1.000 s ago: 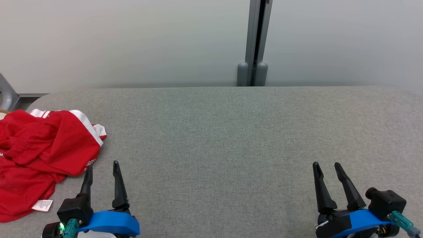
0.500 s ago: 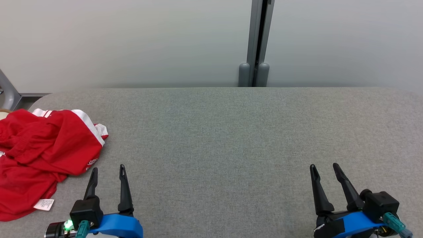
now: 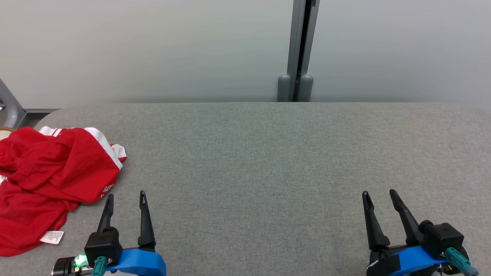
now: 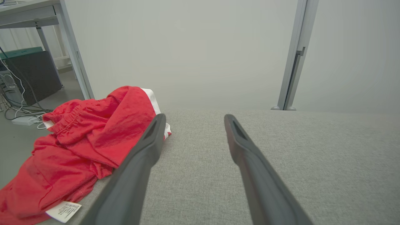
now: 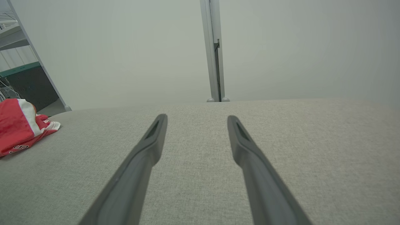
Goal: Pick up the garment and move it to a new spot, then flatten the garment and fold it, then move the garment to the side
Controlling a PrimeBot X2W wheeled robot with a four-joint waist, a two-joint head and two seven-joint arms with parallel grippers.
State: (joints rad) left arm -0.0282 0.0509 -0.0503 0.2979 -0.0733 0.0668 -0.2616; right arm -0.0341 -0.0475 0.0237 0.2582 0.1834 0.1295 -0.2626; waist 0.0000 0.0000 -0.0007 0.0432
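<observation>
Crumpled red shorts lie at the left end of the desk. The left tool, spread and empty, hovers just beside them; the right tool, likewise spread, is well apart.

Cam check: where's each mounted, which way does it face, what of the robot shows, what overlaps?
Head view: on the head, forward and down onto the grey fabric table; left gripper lower left, right gripper lower right.
Left wrist view: along its own dark fingers toward the crumpled red garment with white trim.
Right wrist view: along its own fingers, across the table to the grey post.
Shared: all show garment and post.
</observation>
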